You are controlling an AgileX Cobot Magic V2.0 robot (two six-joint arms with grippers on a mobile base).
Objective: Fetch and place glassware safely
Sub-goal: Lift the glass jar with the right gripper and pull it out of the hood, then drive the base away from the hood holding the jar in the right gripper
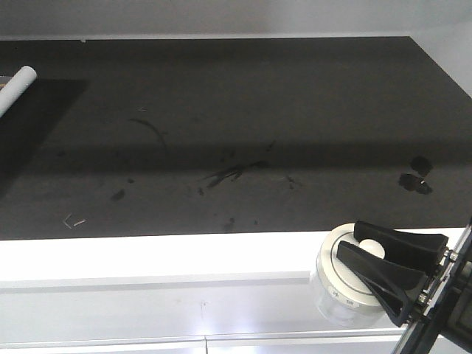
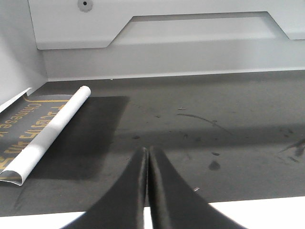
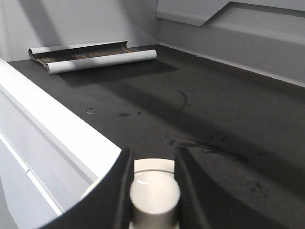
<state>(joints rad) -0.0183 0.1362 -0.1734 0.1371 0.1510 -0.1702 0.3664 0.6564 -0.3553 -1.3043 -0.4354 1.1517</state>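
The glassware is a small clear glass jar [image 1: 333,304] with a wide white lid [image 1: 346,284] and a raised knob [image 3: 155,193]. It is at the lower right of the front view, over the white front ledge of the shelf. My right gripper [image 1: 348,237] is shut on the knob, one black finger [image 3: 123,186] on each side; in the right wrist view the right gripper [image 3: 153,157] shows lid rim beyond the knob. The glass body is hidden there. My left gripper [image 2: 147,151] is shut on nothing, level in front of the shelf, and out of the front view.
A rolled white sheet with printed text lies at the mat's left back corner [image 1: 16,88] [image 2: 47,129] [image 3: 95,57]. A white ledge [image 1: 147,258] borders the mat in front. Small dark scraps [image 1: 414,177] lie at the right. Grey walls close the back and left.
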